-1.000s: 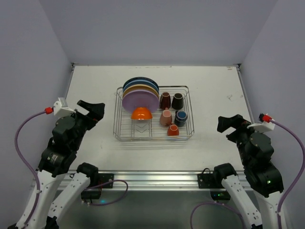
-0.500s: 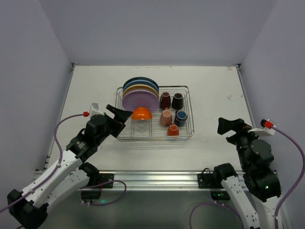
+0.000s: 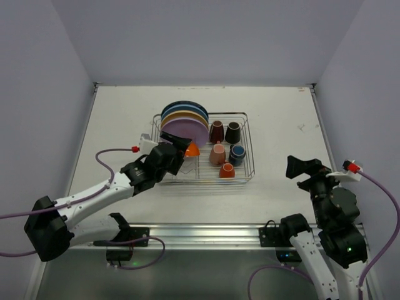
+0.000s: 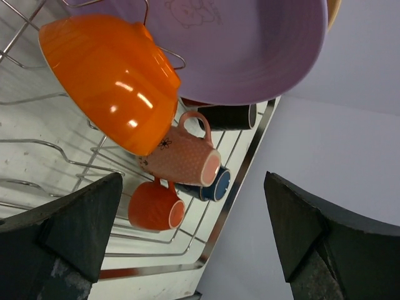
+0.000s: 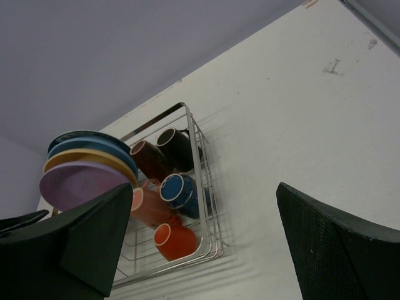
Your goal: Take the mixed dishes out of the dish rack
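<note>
Honestly, your left claw is spread wide and empty, with the orange bowl just past its tips, off toward one finger, and the lavender plate right behind that in the dish rack. Close off-centre and I reckon the glossy bowl squirts out, knocking the plate or the pink cup further ahead

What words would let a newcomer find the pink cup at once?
Start at the silver wire dish rack in the middle of the table; its right half holds five small cups. The pink cup sits in the middle row, left of the blue cup, and alone has pale dots.
</note>
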